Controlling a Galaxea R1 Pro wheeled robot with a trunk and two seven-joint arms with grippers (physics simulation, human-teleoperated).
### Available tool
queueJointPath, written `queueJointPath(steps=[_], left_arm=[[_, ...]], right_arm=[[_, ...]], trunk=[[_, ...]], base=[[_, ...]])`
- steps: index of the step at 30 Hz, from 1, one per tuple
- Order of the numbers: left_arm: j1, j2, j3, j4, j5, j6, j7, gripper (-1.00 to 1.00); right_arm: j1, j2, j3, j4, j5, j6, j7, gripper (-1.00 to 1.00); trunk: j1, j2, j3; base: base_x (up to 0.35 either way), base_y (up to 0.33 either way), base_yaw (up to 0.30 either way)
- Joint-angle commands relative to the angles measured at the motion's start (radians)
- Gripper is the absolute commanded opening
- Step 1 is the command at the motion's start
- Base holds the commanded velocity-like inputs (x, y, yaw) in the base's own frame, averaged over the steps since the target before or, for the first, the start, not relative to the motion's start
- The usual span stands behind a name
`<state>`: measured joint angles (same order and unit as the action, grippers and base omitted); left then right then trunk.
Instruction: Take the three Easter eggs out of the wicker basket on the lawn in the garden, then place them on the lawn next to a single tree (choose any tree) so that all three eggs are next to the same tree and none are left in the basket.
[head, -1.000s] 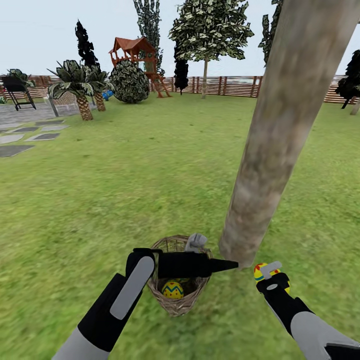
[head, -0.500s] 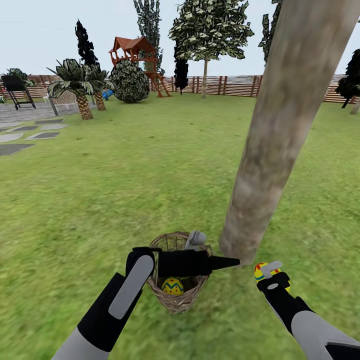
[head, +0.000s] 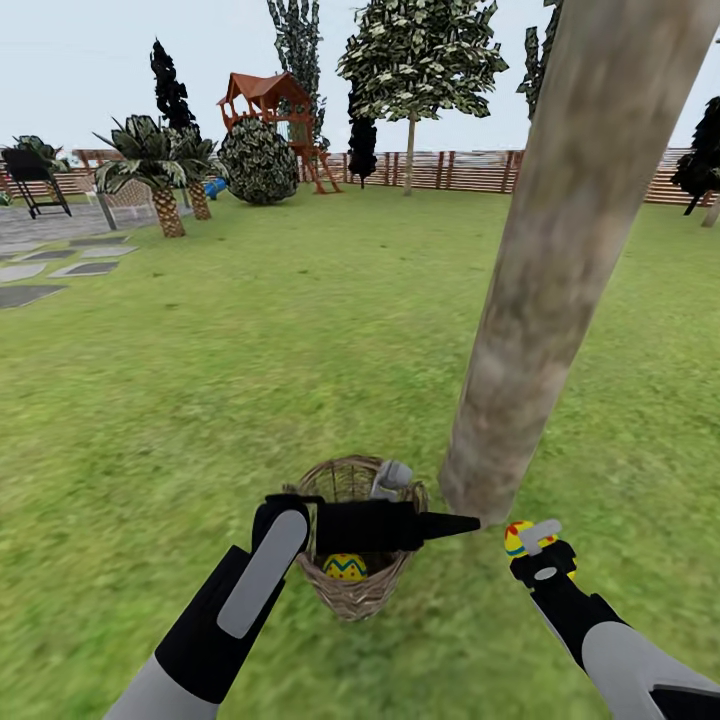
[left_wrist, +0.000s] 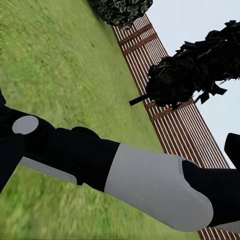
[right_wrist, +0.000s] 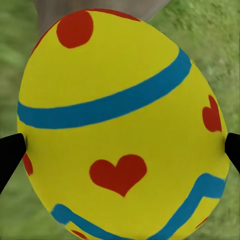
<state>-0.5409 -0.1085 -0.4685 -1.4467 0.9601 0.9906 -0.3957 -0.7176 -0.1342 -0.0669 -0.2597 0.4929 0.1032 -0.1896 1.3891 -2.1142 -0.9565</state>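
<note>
Up a touch comes the right gripper (head: 527, 541), clamped on a yellow Easter egg (right_wrist: 122, 125) just beside the foot of the thick tree (head: 545, 300), low over the lawn (head: 250, 350). Another egg (head: 346, 566) sits in the wicker basket (head: 358, 592), under the left gripper (head: 392, 478), whose grip I cannot tell.

Right gripper (head: 527, 541) with its Easter egg (head: 516, 537) slightly nearer the tree (head: 560, 250); wicker basket (head: 357, 590) marginally farther.
</note>
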Motion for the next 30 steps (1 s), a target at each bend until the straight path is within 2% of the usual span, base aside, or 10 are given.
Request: queueJointPath(steps=[1, 30], left_arm=[[-0.001, 0.000, 0.001, 0.000, -0.004, 0.003, -0.006, 1.00], [-0.001, 0.000, 0.001, 0.000, -0.004, 0.003, -0.006, 1.00]], right_arm=[[0.000, 0.001, -0.007, -0.001, 0.010, 0.004, 0.001, -1.00], [0.000, -0.001, -0.007, 0.001, 0.009, 0.004, 0.004, -1.00]], trunk=[[0.004, -0.008, -0.004], [0.115, -0.211, -0.095]], base=[[0.000, 0.000, 0.000], [0.000, 0.000, 0.000]])
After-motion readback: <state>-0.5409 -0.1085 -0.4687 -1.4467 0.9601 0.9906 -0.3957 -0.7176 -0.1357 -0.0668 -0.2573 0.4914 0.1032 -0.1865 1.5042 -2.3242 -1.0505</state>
